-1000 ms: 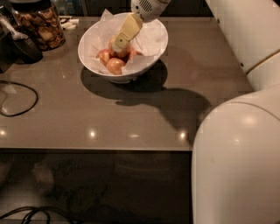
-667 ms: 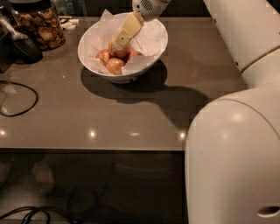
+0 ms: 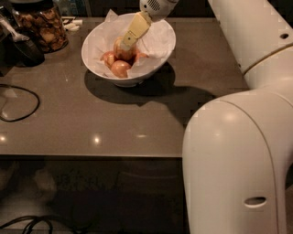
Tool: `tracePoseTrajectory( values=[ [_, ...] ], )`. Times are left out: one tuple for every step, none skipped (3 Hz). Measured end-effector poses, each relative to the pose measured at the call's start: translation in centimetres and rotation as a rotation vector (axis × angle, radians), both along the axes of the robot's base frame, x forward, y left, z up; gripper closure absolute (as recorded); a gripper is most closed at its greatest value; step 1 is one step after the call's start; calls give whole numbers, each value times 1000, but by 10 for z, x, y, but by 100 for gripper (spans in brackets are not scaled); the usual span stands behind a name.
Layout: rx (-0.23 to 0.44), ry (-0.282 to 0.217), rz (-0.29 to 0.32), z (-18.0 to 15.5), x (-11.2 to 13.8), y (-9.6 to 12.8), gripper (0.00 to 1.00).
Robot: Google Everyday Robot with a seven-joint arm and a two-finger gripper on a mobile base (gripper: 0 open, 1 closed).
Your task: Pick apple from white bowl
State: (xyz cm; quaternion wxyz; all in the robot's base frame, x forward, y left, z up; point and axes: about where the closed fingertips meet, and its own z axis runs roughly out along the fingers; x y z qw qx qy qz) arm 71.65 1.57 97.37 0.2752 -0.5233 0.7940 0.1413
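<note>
A: Where's the gripper?
B: Top of the view, angled down and to the left from its rounded white wrist, which sits just above and right of it
A: And the arm?
B: One white link runs off to the gripper's right; a bulky white segment, with a small slot in its shell, fills the foreground, well below and right of the gripper

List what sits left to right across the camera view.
Black cable → glass snack jar → white bowl, with the gripper down inside it at the apple → robot's white arm.
</note>
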Motion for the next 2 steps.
tracePoseTrajectory(
  values=[
    [-4, 18, -18, -5, 5, 2, 9],
    [-10, 44, -30, -11, 8, 8, 15]
  ],
)
